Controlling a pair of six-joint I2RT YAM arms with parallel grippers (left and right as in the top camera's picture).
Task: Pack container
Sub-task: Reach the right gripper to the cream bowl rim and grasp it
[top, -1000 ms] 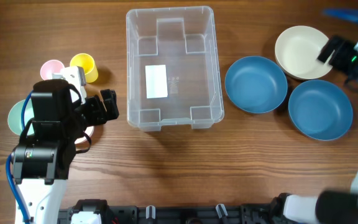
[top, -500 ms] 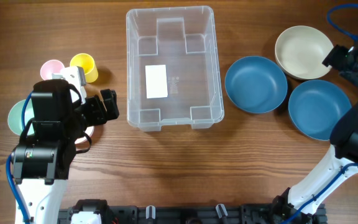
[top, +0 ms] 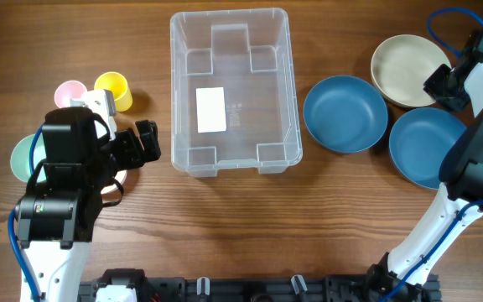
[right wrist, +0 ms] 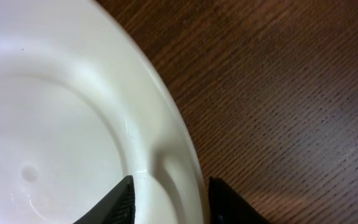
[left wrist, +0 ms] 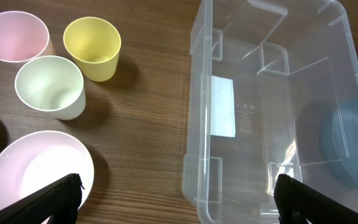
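The container (top: 233,126) is a clear bin with a white label on its bottom, standing empty at the middle back of the table; the left wrist view shows it (left wrist: 260,124) on the right. My left gripper (top: 137,149) hovers open just left of its near corner, holding nothing (left wrist: 178,186). My right gripper (top: 441,84) is at the far right, on the right edge of a cream bowl (top: 405,67). Its fingers straddle that bowl's rim (right wrist: 171,193), one inside and one outside, still closing on it.
Two blue bowls (top: 345,113) (top: 430,147) sit right of the container. Left of it stand a pink cup (left wrist: 14,37), a yellow cup (left wrist: 92,46), a pale cup (left wrist: 48,87) and a pink bowl (left wrist: 36,174). A teal bowl (top: 23,155) lies partly under the left arm.
The right gripper has come down onto the cream bowl's right edge and narrowed its jaws around the rim. The left arm has not moved.
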